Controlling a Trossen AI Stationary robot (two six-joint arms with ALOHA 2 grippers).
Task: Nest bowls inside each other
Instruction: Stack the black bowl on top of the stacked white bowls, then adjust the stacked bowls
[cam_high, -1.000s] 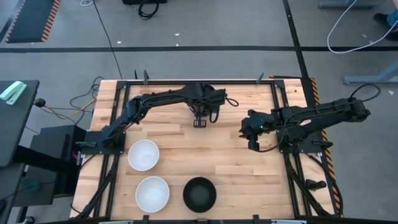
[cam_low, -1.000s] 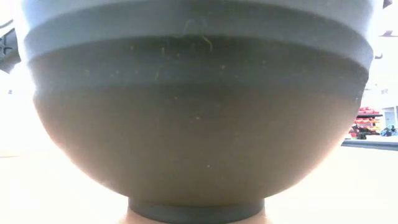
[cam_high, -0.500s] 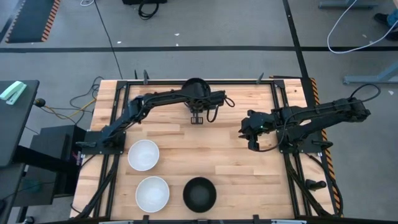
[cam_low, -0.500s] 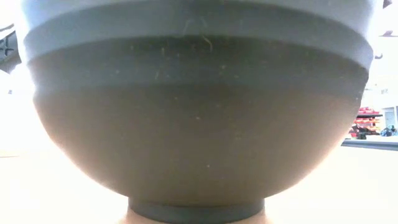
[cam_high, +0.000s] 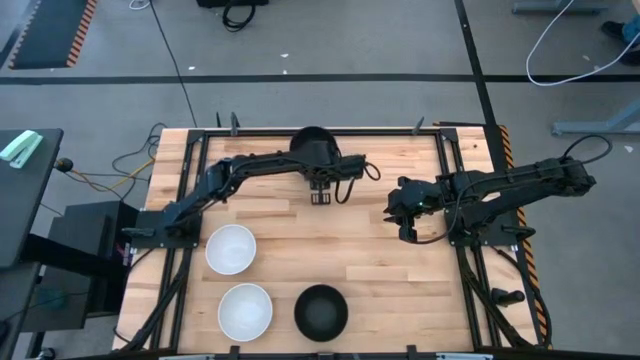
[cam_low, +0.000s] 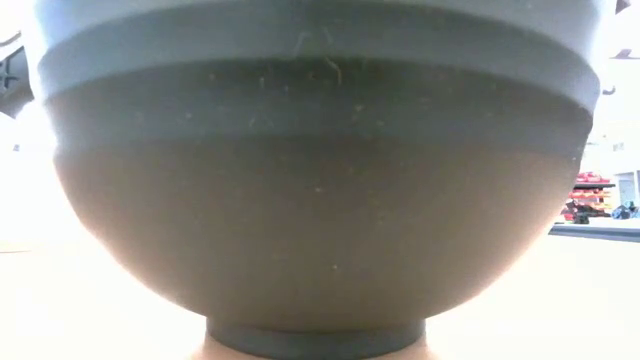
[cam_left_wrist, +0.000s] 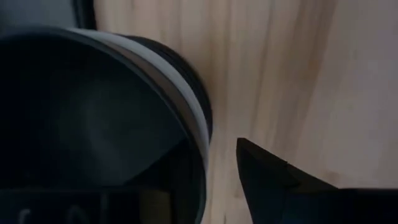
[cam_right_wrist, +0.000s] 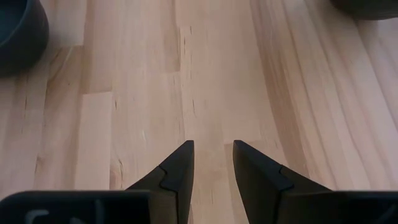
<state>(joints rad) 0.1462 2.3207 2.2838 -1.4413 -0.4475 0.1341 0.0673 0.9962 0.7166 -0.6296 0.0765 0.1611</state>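
Bowls sit in two groups on the wooden tabletop (cam_high: 380, 250): a black stack (cam_high: 313, 143) at the middle of the far edge, and three singles along the near edge, namely a white bowl (cam_high: 231, 248) toward the near-left, a second white bowl (cam_high: 245, 309) at the near edge just below it, and a black bowl (cam_high: 321, 310) beside that, near the middle of the near edge. Left wrist view shows the stack has a white rim layered between dark ones, so it is nested; count unclear. Left gripper (cam_high: 320, 195) is right at the stack on its near side, one finger (cam_left_wrist: 273, 174) outside the rim over bare wood, the other not clearly visible; jaws look parted around the rim, can't tell if they touch it. Right gripper (cam_high: 404, 222) waits toward the right edge, mid-depth, over bare wood, well apart from all bowls, jaws slightly spread, holding nothing. Low view is filled by the side of the near black bowl, foot ring on the tabletop.
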